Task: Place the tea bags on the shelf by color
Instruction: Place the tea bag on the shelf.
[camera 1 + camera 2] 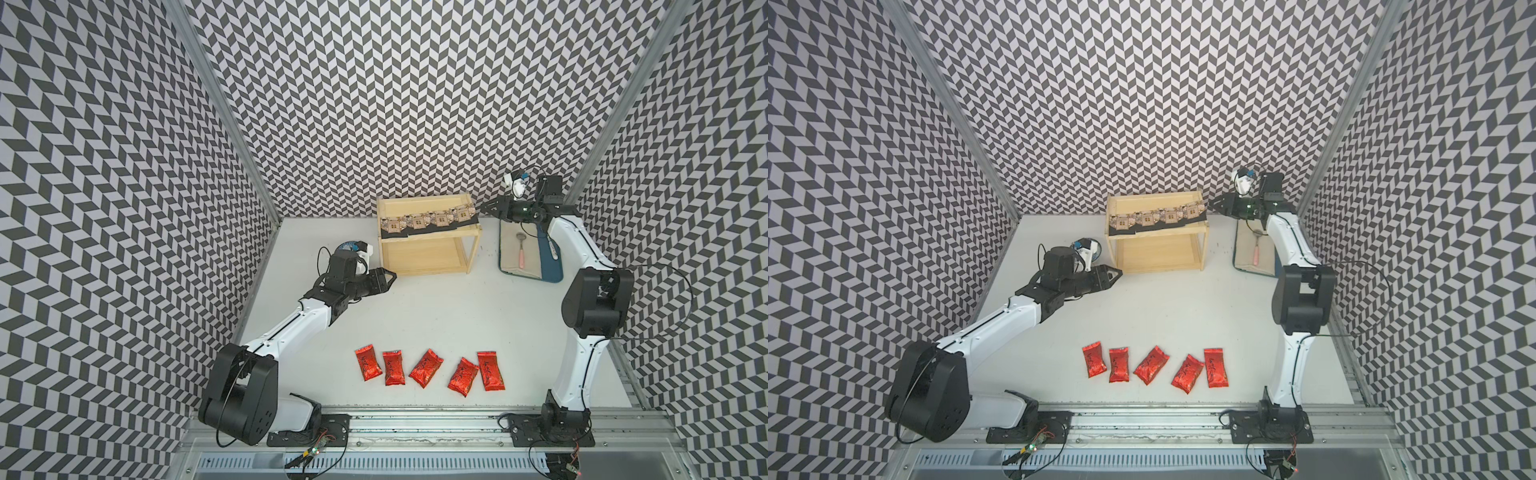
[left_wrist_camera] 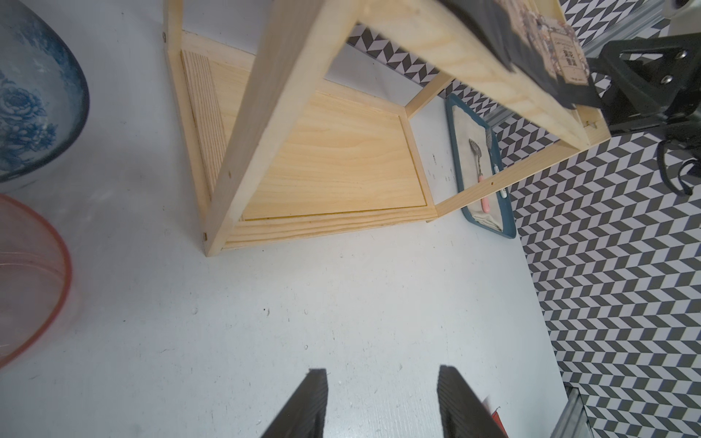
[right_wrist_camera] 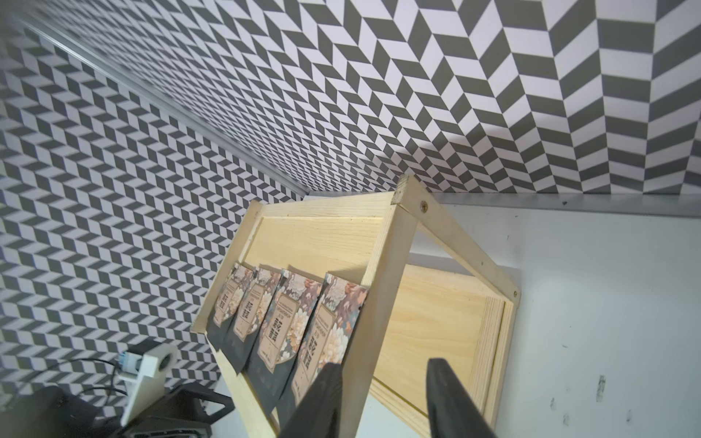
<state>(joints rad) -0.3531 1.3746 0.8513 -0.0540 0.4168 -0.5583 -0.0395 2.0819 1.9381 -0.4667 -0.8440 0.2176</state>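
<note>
- Tea bags were in two groups: four black tea bags [image 1: 428,221] sat in an overlapping row on the top tier of the shelf [image 1: 419,255], lower edges hanging over its front rim. Five red tea bags [image 1: 426,368] lay in a loose row on the table [image 1: 436,307] near the arm bases, well apart from the shelf.
- Right gripper [image 1: 483,210] was at the shelf's top right corner, just beside the end black bag. Fingers were parted and gripped nothing; the shelf's corner post was right ahead in the wrist view.
- Left gripper [image 1: 392,275] was near the shelf's lower left front corner, fingers wide, empty.
- Blue tray [image 1: 555,272] with a cloth liner and a pink-handled spoon [image 1: 520,249] sat right of the shelf, under the right arm.
- Blue-and-white bowl [image 2: 38,94] and clear pink bowl [image 2: 30,284] sat left of the shelf.
- Shelf: pale grained wood, rimmed boards, thin square posts.
- Red bags: shiny foil pillows, dark script.
- Black bags: flat, beige floral label.
</note>
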